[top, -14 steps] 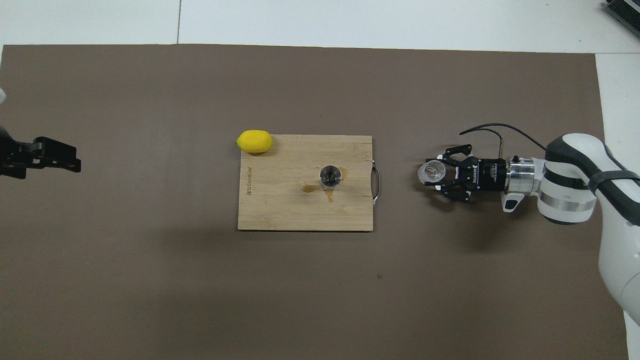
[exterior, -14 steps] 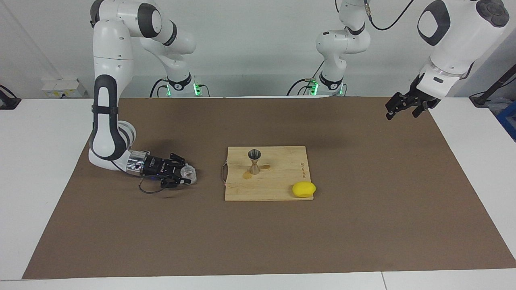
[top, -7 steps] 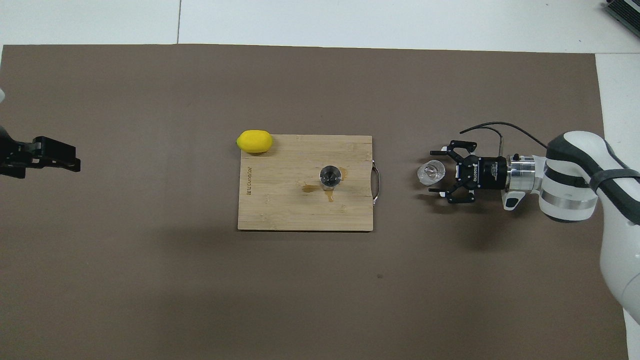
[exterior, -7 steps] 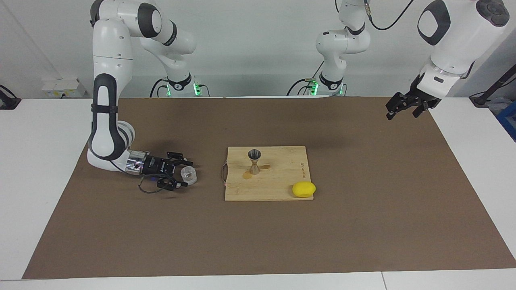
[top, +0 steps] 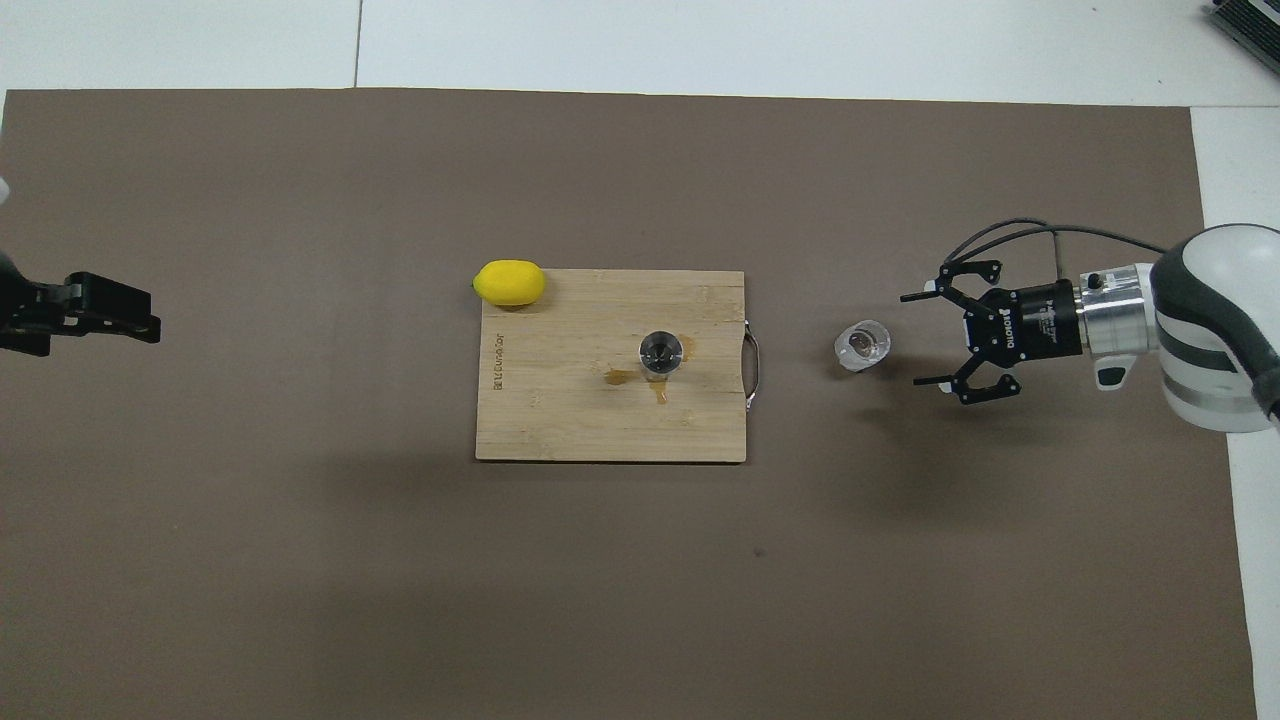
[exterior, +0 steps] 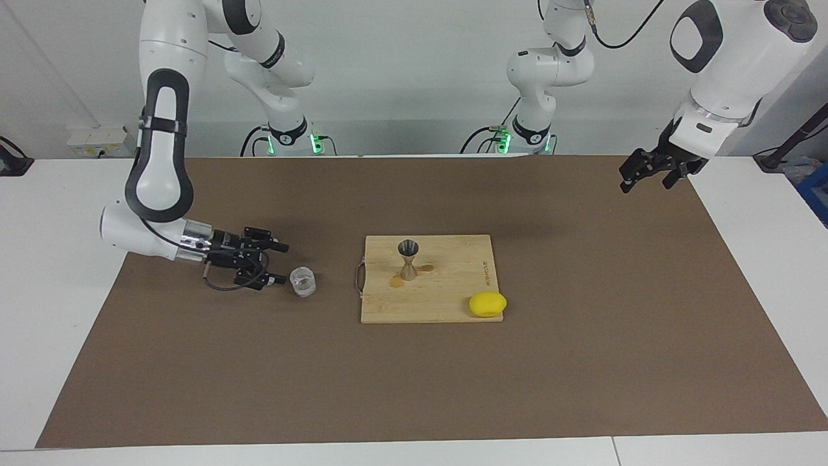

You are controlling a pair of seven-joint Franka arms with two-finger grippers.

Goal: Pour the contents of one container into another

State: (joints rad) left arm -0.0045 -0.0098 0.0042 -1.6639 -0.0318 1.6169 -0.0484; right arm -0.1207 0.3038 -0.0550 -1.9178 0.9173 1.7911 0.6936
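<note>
Facing view showed the right gripper [exterior: 278, 263] low over the mat, fingers spread wide and holding nothing, just beside the glass [exterior: 303, 282], at about its ten o'clock and clear of it. The glass stood upright on the brown mat [exterior: 582, 362], toward the right arm's end of the table, near the cutting board [exterior: 446, 304] at roughly the board's nine o'clock. The jigger [exterior: 408, 259] stood upright on the board, with small amber spills at its foot. Judging by that, the pour looked done and the glass set down, so the step in hand was the retreat. The next move would call for drawing the right arm away without brushing the glass. The left gripper [exterior: 653, 171] waited with open fingers above the mat's edge at the left arm's end. A lemon [exterior: 488, 304] lay at the board's corner, about four o'clock from the jigger, and blocked nothing.
</note>
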